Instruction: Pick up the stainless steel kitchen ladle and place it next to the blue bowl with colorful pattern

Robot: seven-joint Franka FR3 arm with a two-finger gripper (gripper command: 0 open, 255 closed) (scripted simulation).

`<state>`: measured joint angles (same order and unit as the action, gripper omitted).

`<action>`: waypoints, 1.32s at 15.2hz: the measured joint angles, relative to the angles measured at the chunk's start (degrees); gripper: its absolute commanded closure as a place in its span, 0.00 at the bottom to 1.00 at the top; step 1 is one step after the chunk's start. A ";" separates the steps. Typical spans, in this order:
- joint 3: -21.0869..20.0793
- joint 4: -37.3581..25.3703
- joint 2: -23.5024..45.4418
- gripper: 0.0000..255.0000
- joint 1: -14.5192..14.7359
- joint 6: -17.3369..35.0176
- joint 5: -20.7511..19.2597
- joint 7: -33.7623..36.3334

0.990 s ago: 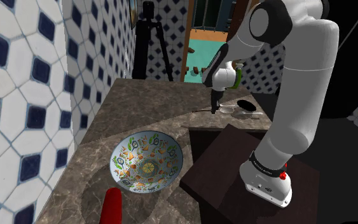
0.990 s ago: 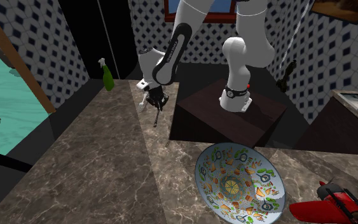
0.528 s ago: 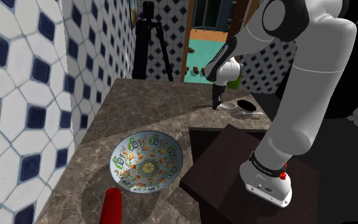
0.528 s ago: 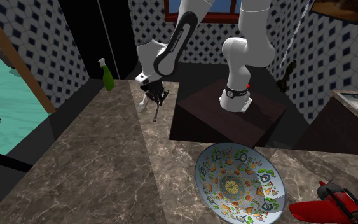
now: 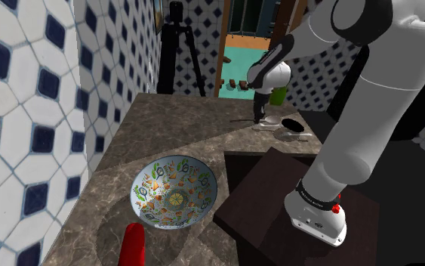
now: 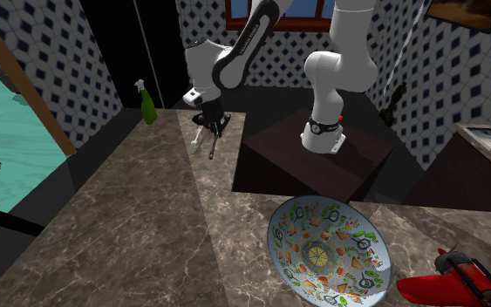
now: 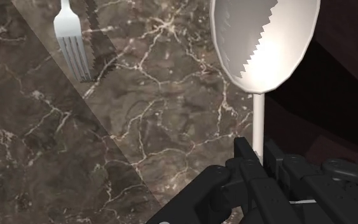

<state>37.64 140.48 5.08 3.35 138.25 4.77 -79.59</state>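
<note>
Quick count first: one ladle (image 7: 263, 41), one patterned bowl (image 6: 326, 249), one fork (image 7: 72, 41), one green spray bottle (image 6: 146, 100), one red thing (image 5: 133, 245) at the near edge of the counter (can't make out what it is), and one black tripod (image 5: 180, 53) back by the tiled wall. One arm, one black gripper (image 7: 258, 153).

So the gripper has its two fingers clamped on the ladle's thin handle, pretty close to the bowl end. From the wrist view the handle runs straight up out from between the fingers and the pale, whitish scoop sits just beyond the fingertips, over the edge where the brown marble counter (image 6: 130, 227) meets the dark stand (image 6: 313, 166). The fork lies on the marble off to the side of the scoop, not touching it.

Whether the ladle is clear of the counter or resting on it, I honestly can't tell.

In the shoulder view the gripper and ladle are at the far end of the counter, near the green bottle, while the bowl sits at the near end by the red thing. So ladle and bowl are well apart, with bare marble between them.
</note>
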 measured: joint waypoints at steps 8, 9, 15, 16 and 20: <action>-1.00 -1.02 -3.95 1.00 1.90 -4.06 -3.33 5.57; -1.66 -1.19 -3.76 1.00 2.58 -4.06 -3.02 6.65; -6.24 -4.02 -1.67 1.00 7.26 -4.93 -0.37 13.99; -6.92 -4.15 -1.70 1.00 8.02 -5.05 -0.22 15.29; -9.71 -7.97 1.51 1.00 10.67 -5.92 2.31 19.05</action>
<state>27.93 132.51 6.60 14.01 132.33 7.08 -60.55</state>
